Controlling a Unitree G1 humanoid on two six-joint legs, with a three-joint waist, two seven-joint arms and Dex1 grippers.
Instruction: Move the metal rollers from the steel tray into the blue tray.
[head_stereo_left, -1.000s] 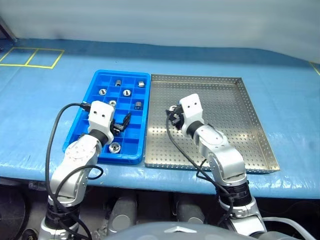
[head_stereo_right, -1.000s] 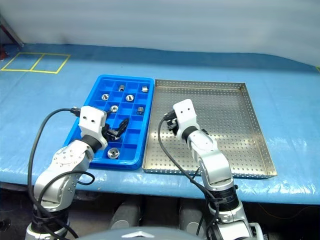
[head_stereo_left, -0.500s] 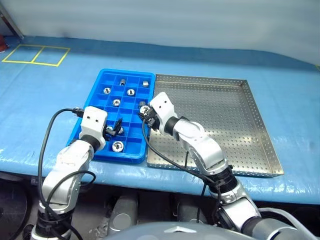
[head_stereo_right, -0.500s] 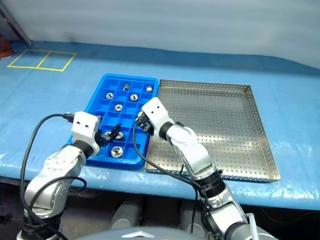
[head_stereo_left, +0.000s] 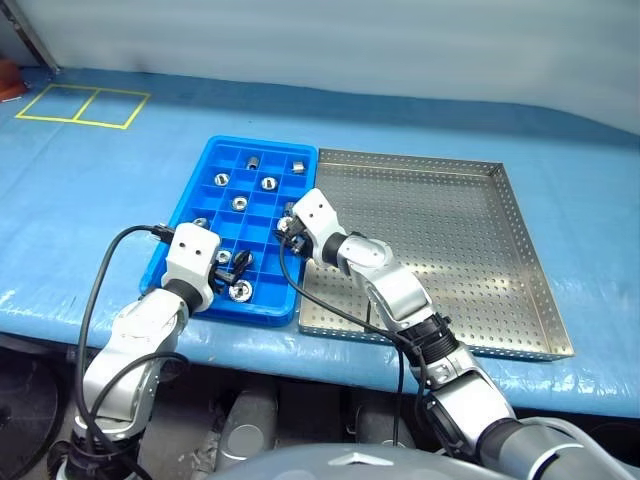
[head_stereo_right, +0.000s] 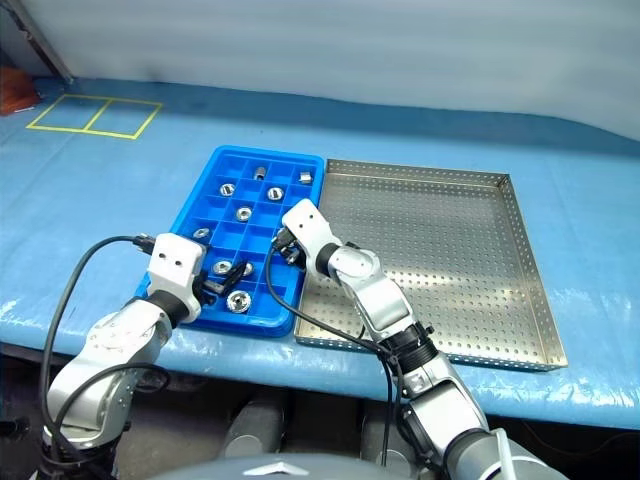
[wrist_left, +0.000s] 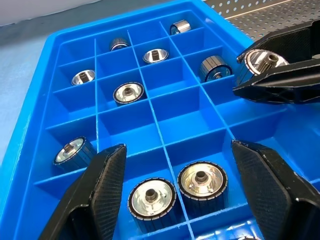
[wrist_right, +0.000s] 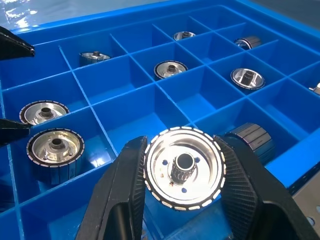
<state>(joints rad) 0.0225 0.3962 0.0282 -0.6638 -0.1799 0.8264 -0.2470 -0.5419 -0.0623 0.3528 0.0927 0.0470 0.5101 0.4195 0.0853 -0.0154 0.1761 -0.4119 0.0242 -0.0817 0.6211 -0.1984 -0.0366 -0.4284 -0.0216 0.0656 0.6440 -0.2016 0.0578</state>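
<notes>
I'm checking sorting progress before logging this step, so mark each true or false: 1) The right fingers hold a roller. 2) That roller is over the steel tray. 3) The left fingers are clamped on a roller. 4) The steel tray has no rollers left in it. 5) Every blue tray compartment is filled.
1) True: the right gripper is shut on a roller.
2) False: it hangs over the blue tray, above its compartments.
3) False: the left gripper is open, its fingers apart over two rollers lying in their compartments.
4) True: the steel tray shows only its perforated floor.
5) False: several compartments are empty.
</notes>
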